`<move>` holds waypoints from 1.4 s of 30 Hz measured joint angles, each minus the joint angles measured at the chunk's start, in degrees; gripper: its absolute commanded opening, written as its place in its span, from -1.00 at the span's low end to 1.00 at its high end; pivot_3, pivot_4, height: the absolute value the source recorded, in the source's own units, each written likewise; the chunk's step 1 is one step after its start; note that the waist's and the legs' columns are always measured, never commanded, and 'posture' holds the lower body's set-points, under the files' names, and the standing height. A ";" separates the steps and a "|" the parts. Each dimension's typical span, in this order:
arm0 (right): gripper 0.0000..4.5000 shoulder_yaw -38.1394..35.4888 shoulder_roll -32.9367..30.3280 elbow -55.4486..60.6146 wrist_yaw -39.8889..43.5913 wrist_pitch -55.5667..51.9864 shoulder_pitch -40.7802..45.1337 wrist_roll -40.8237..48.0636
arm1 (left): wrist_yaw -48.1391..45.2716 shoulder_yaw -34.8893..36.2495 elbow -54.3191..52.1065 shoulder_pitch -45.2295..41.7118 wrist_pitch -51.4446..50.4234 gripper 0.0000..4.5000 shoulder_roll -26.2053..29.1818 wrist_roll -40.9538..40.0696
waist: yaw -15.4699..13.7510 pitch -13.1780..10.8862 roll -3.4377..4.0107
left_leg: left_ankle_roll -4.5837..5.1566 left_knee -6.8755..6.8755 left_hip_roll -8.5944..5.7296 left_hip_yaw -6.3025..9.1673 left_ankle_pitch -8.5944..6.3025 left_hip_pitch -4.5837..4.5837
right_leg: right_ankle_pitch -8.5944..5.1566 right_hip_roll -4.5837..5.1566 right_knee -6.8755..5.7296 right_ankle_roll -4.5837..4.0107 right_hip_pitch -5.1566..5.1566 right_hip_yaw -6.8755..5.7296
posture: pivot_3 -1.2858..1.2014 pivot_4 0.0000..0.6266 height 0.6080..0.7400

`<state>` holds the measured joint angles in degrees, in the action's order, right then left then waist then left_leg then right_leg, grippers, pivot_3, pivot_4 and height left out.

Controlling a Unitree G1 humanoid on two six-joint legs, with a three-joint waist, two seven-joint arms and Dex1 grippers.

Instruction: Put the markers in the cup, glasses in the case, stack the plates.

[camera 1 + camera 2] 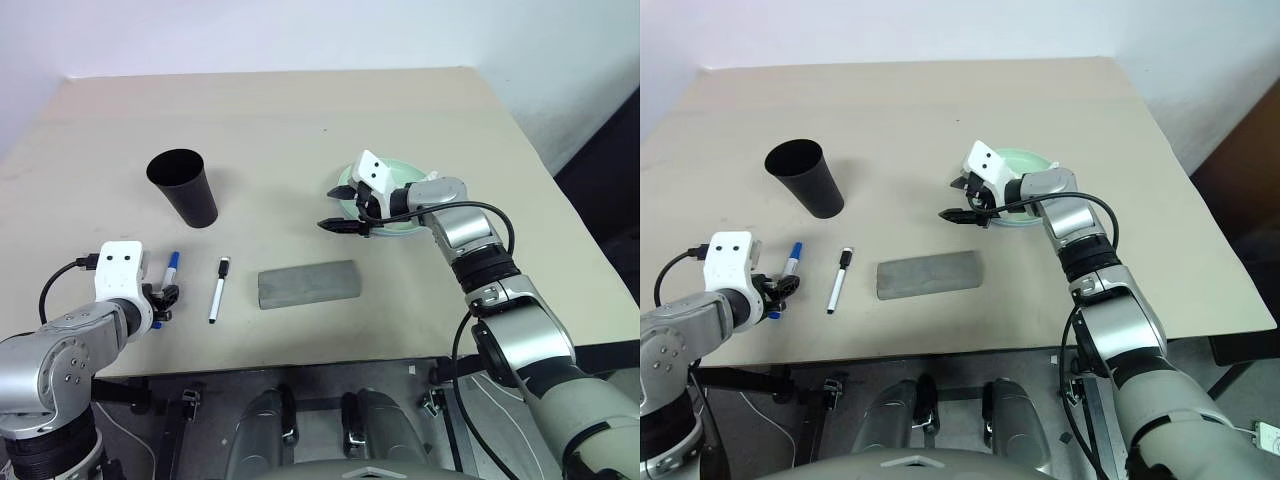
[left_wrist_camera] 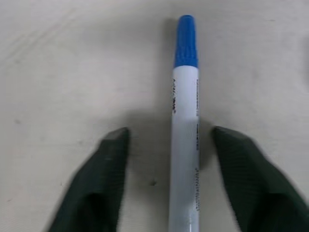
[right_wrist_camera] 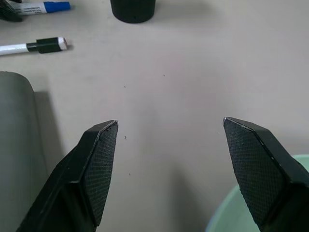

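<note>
Nearest of all was the left gripper (image 2: 166, 159), low over the table (image 1: 300, 110) at its near-left edge, its two black fingers (image 2: 104, 179) set either side of the blue-capped marker (image 2: 185, 135). The jaws stood partly open, with bare table showing between each pad and the white barrel, so nothing was gripped yet.

The risk, as I judged it, was plain: the marker lay nearer one finger than the other, so a closing pinch might nudge it sideways and roll it away, or catch it off-centre and let it swing when lifted. The barrel ran along the fingers, cap pointing away from the wrist, which left only a slim round surface to clamp.

The black-capped marker (image 1: 218, 290) lay just beside, apart from the first, and the grey case (image 1: 308, 284) rested shut further right. The black cup (image 1: 184, 186) stood upright beyond the markers, well apart from the left gripper.

The right gripper (image 1: 345, 212) hovered wide open and empty at the near rim of the mint green plate (image 1: 410, 228).
</note>
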<state>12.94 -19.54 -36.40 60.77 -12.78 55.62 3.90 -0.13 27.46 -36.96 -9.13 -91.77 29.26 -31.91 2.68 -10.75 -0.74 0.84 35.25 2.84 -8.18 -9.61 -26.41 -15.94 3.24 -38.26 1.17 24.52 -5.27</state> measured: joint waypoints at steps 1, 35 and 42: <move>0.64 0.00 0.07 0.00 -0.11 0.03 0.02 -0.22 | 0.06 0.00 -0.08 0.08 -0.01 -0.45 0.00 -0.22 | 0.00 0.00 0.00 | 0.00 0.00 0.00 0.00 0.00 0.00 | 0.00 0.00 0.00 0.00 0.00 0.00 | 0.03 -0.52 0.62; 0.64 -5.12 0.88 12.50 5.61 -5.16 -3.72 11.56 | -12.60 3.26 22.47 -15.71 67.51 -0.87 5.90 11.68 | -0.23 0.00 0.00 | -0.01 -0.20 -0.04 -0.06 0.00 -0.15 | 0.00 0.12 0.13 -0.05 0.16 -0.04 | 0.03 -0.52 0.62; 0.64 -5.23 0.86 12.66 2.25 -2.07 -4.03 10.83 | -22.72 -1.08 33.87 -21.54 78.84 -0.87 3.17 8.69 | -0.29 0.00 0.00 | 0.15 -0.09 -0.04 -0.14 0.09 -0.14 | 0.07 0.11 0.13 0.10 0.04 -0.10 | 0.03 -0.52 0.62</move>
<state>7.71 -18.68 -23.74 63.02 -14.86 51.59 14.73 -22.85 26.38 -3.09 -30.67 -12.93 32.42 -23.22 2.38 -10.75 -0.74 0.99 35.16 2.80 -8.32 -9.52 -26.55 -15.87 3.34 -38.13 1.27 24.56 -5.37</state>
